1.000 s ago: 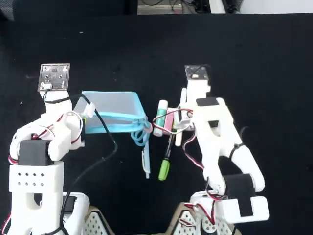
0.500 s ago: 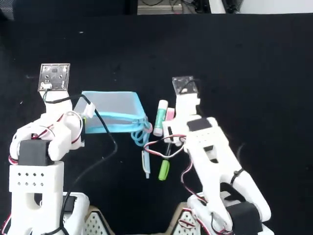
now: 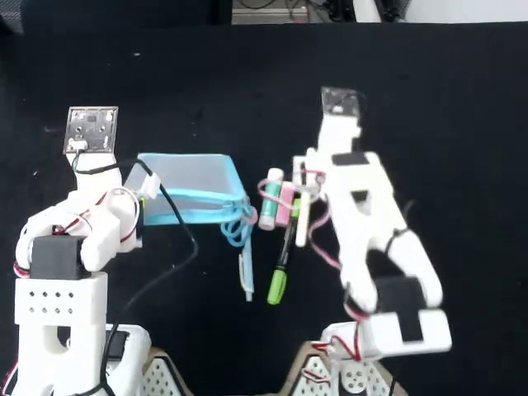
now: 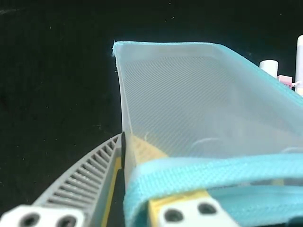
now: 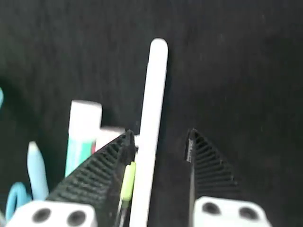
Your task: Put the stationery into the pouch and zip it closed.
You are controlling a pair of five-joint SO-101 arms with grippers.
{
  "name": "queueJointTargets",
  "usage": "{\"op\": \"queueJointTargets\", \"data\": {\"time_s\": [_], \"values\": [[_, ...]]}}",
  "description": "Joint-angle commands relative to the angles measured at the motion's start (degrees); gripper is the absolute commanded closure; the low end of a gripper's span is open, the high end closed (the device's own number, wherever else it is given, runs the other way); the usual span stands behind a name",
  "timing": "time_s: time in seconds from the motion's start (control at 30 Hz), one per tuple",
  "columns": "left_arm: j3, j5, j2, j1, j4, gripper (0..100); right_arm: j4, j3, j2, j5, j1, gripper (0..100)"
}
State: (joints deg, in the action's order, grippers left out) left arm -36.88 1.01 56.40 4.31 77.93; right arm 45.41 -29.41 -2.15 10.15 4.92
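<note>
The light blue mesh pouch (image 3: 191,191) lies at the left, and my left gripper (image 3: 145,198) is shut on its edge; up close the pouch (image 4: 199,113) is pinched between the jaws of the left gripper (image 4: 130,182). Right of the pouch lie a green glue stick (image 3: 270,198), a pink eraser (image 3: 286,203), a white stick (image 3: 302,221), a green highlighter (image 3: 278,276) and a blue-and-white pen (image 3: 246,276). My right gripper (image 3: 305,196) stands open over them. The white stick (image 5: 152,109) lies between the fingers of the right gripper (image 5: 159,137), with the glue stick (image 5: 81,132) beside it.
The table (image 3: 445,124) is covered in black cloth. The pouch's blue zipper loop (image 3: 239,224) curls toward the pens. Both arm bases stand at the near edge.
Half a second ago the right arm had swung toward the pouch; it is now back to the right and farther out, its open fingers around the white stick. The left arm and pouch are still.
</note>
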Motion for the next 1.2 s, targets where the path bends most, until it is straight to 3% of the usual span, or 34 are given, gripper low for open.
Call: {"op": "queueJointTargets", "data": {"time_s": [0.0, 0.27, 0.43, 0.57, 0.67, 0.93, 1.07, 1.17], "values": [[1.0, -0.2, 1.2, 0.2, 0.1, 97, -0.8, 10.9, -7.5, 0.6, -1.2, 81.1], [0.7, -0.2, 1.2, 0.3, 0.1, 97, 5.8, 30.4, -25.5, 4.6, -0.7, 81.1], [0.4, -0.2, 1.3, 0.3, 0.1, 97, 15.6, 41.7, -34.1, 4.2, -1.2, 81.8], [0.4, -0.2, 1.3, 0.1, 0.1, 97, 23.3, 48.9, -37.3, -0.7, -1.4, 99.7], [0.4, -0.2, 1.3, 0.1, 0.1, 97, 25.7, 50.4, -37.1, -2.4, -1.5, 98.9], [0.4, -0.2, 1.3, 0.1, 0.1, 97, 33.8, 45.9, -18.6, -5.6, -4.9, 98.8], [0.4, -0.2, 1.3, 0.1, 0.1, 97, 33.4, 32.6, -3.1, -8.6, -6.1, 98.8], [0.4, -0.2, 1.3, 0.1, 0.1, 97, 24.7, 17.0, 8.0, -9.8, -6.1, 98.8]]}}
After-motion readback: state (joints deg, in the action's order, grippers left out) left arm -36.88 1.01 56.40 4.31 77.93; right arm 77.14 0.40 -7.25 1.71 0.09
